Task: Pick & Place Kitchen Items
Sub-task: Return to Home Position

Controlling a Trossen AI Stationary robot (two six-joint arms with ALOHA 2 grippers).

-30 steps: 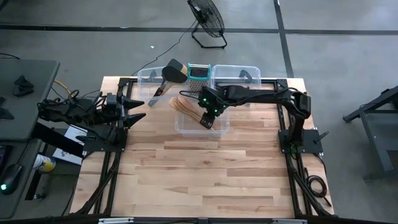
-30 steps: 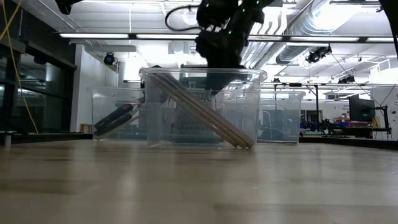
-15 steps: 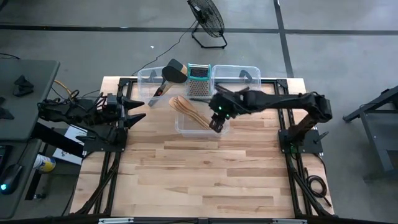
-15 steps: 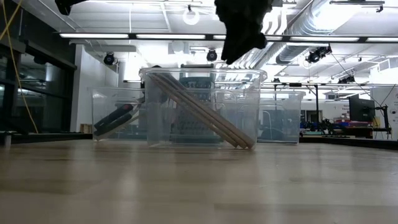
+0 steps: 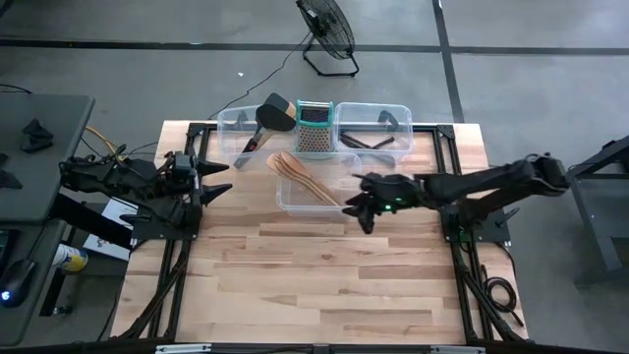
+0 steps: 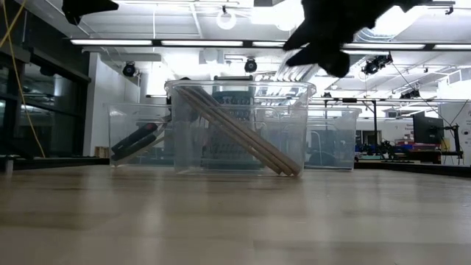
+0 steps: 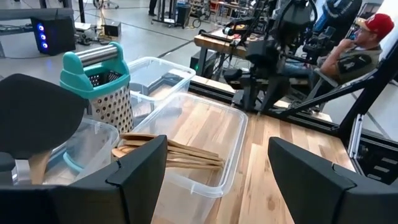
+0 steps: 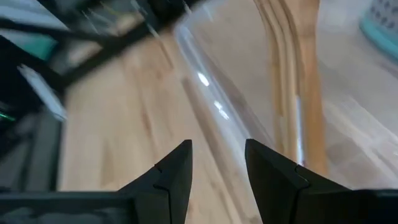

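High view, change: the right pincer (image 5: 362, 210), which a second earlier hung over the middle bin (image 5: 283, 204), had drawn clear and stood above the bare table (image 5: 324, 285), just beside that bin's right edge.
High view, task things: the wooden spoons (image 5: 303, 175) lay slanted in the middle bin. A black spatula (image 5: 263, 120) leaned in the left bin (image 5: 228, 120). Black tools (image 5: 378, 142) lay in the right bin (image 5: 398, 110). The grater (image 5: 314, 126) stood between those two bins.
High view, meaning: no utensil showed loose on the table, so the sorting looked finished and the retreat toward home under way.
High view, waiting arm: the left pincer (image 5: 222, 177) sat at the table's left edge.
Low view: the wooden spoons (image 6: 243, 136) leaned across the middle bin, unmoved. The right pincer was a dark shape high up, cut off by the frame's top, and its finger spread could not be read there.
Left wrist view: the left pincer (image 7: 217, 180) stood wide and empty, facing the spoons in the middle bin. A seated person (image 7: 357, 50) showed beyond the table.
Right wrist view: the right pincer (image 8: 219, 177) had its fingers parted by a narrow gap with nothing between them. Only part of the bin's rim and the spoon handles showed, and the spoon bowls were out of frame.
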